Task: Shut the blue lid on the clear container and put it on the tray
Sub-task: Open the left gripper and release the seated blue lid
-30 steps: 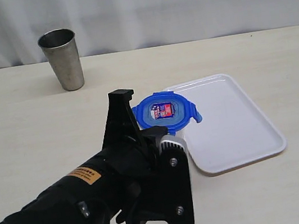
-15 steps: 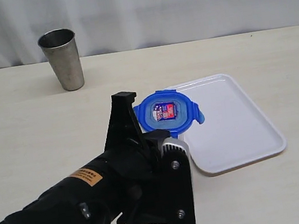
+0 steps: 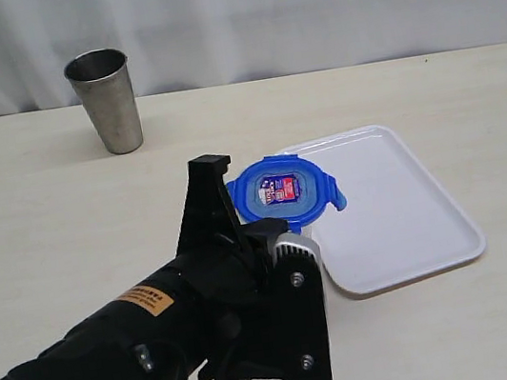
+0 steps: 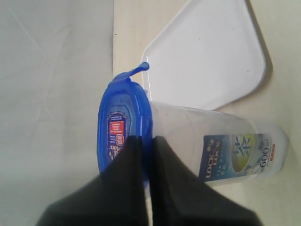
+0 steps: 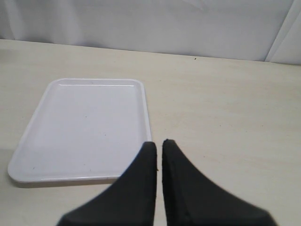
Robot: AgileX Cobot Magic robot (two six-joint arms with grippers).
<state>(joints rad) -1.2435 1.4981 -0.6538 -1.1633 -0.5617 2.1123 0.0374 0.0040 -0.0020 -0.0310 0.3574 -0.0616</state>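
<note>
The blue lid (image 3: pixel 283 191) sits on top of the clear container (image 4: pixel 188 132), which stands at the near-left corner of the white tray (image 3: pixel 402 215). In the exterior view my left arm hides almost all of the container. The left gripper (image 4: pixel 146 139) is shut, its fingers pinching the lid's (image 4: pixel 120 127) side edge; its raised camera mount shows at the left gripper (image 3: pixel 209 168). The container's blue-green label (image 4: pixel 235 155) faces the left wrist camera. My right gripper (image 5: pixel 159 143) is shut on nothing, above the table beside the tray (image 5: pixel 84 127).
A grey steel cup (image 3: pixel 106 99) stands upright at the back left of the table. A white curtain hangs behind the table. The tray's (image 4: pixel 207 61) flat surface holds nothing.
The left gripper and the lid have shifted slightly to the right over the last second; in the last half second they have held still.
</note>
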